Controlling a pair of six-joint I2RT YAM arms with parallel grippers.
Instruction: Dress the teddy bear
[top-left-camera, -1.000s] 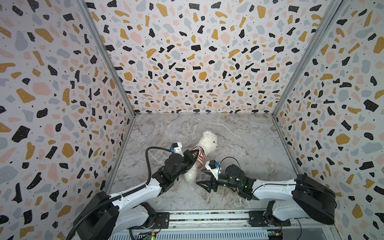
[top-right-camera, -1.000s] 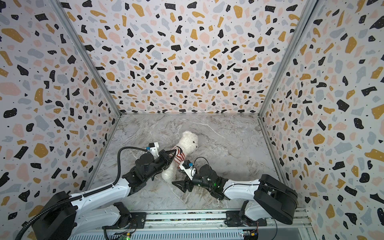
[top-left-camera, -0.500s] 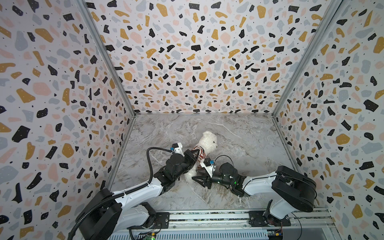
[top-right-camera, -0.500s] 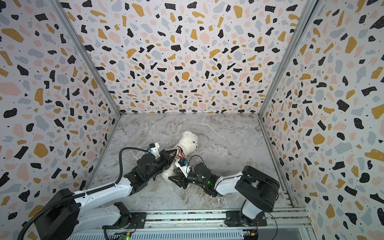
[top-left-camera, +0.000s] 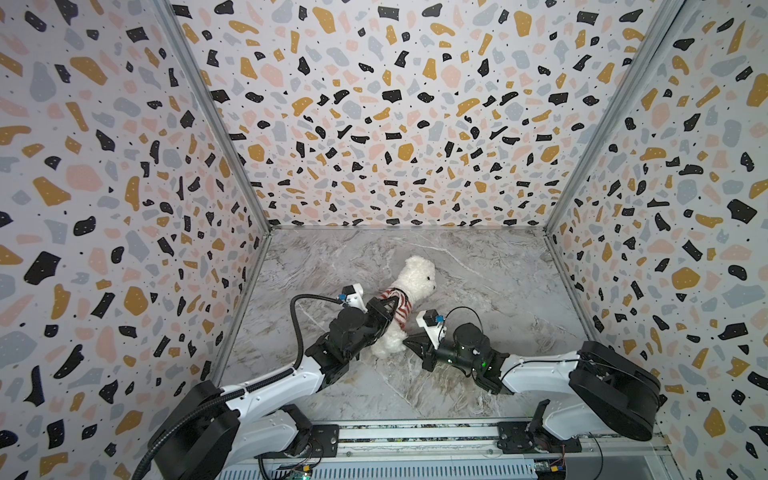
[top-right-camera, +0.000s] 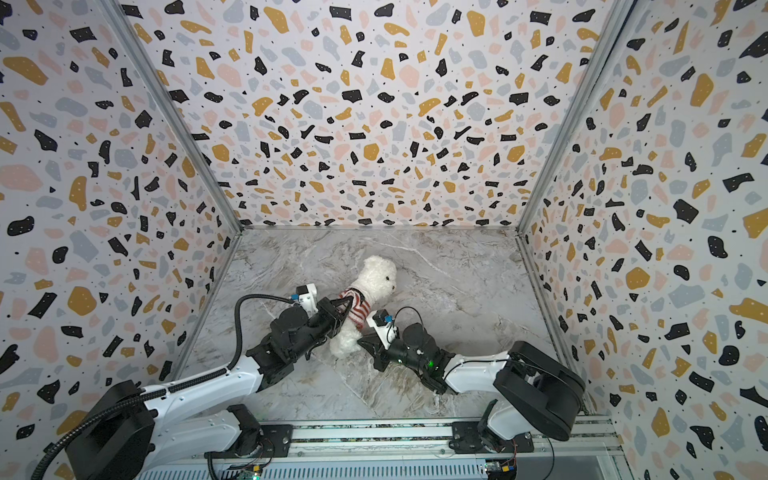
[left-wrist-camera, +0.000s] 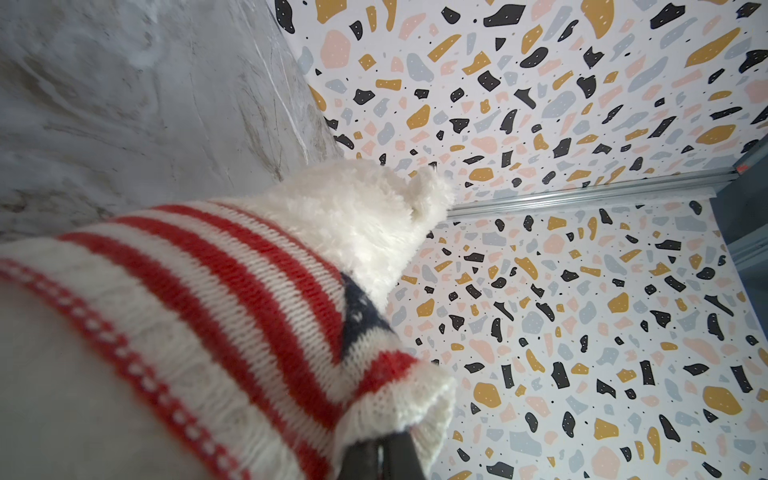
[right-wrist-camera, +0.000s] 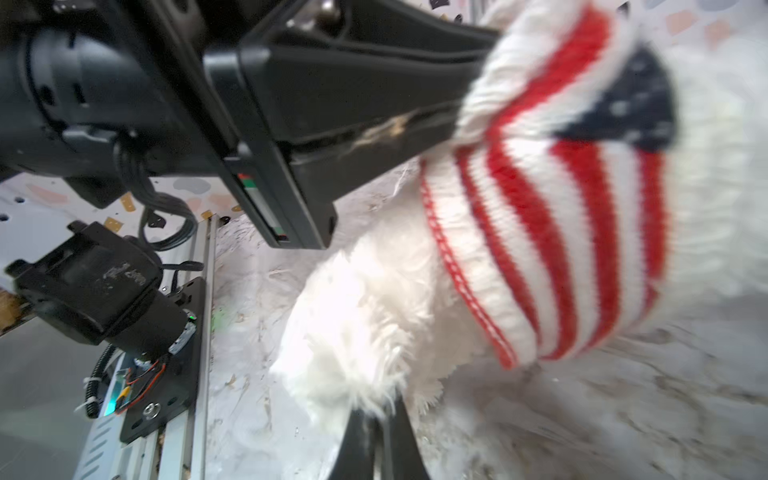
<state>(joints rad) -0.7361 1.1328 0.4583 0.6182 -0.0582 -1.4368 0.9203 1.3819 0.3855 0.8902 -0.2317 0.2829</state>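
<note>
Nearest us, the right arm (top-left-camera: 536, 370) lies low over the tabletop (top-left-camera: 415, 395). Its jaws are clenched on fur at the foot of the teddy bear (top-left-camera: 415, 279) (the right wrist view shows fluffy pile between them, not a firm limb). That is our first worry: a tuft is a poor anchor, and any pull could slide the jaws off or drag the whole toy.

Just beyond, the left arm (top-left-camera: 270, 384) comes in from the other side. Its jaws are pinched on the white ribbed edge of the striped sweater (left-wrist-camera: 208, 299), which sits smooth round the bear's torso with the bottom and legs bare. If we tug the knit down while the foot grip slips, the bear follows the sweater and nothing gets dressed. If we tug too hard, the rib may stretch and pop free. The two arms' tips also work close together, so a crossing move risks a knock.

Farther off, the bear's head points toward the back wall, and the bear lies between the arms near the middle of the tabletop. We cannot tell whether its arms are in the sleeves, and a trapped arm would jam the hem.
</note>
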